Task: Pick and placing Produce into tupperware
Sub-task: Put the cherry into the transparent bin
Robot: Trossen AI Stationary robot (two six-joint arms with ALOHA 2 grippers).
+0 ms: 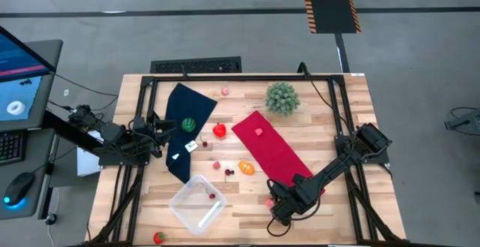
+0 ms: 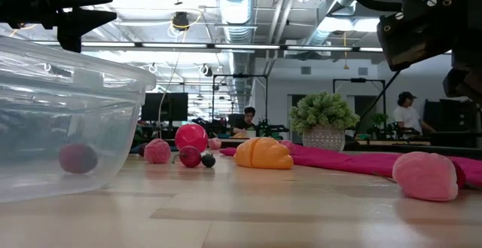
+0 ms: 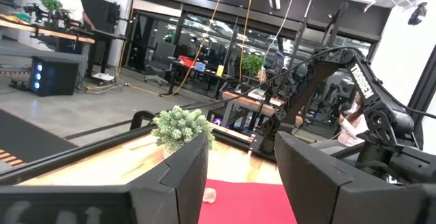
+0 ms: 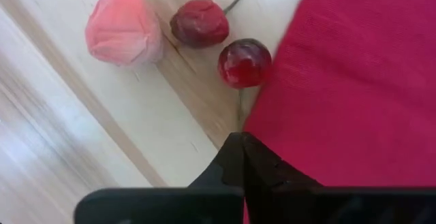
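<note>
The clear tupperware (image 1: 182,197) sits near the table's near edge, with one dark red berry (image 1: 212,196) on its floor. My right gripper (image 1: 276,204) is shut and hovers over the red cloth's near end, touching nothing. In the right wrist view, a pink fruit (image 4: 124,28) and two cherries (image 4: 244,62) lie on the wood just ahead of the right gripper (image 4: 242,142). An orange piece (image 1: 246,167), a red fruit (image 1: 219,131) and more small produce lie mid-table. My left gripper (image 1: 160,124) waits open above the dark blue cloth.
The spiky green plant ball (image 1: 282,97) stands near the far edge. The red cloth (image 1: 271,149) and the dark blue cloth (image 1: 182,127) lie slantwise across the middle. A strawberry (image 1: 160,237) sits at the near edge. A black frame runs around the table.
</note>
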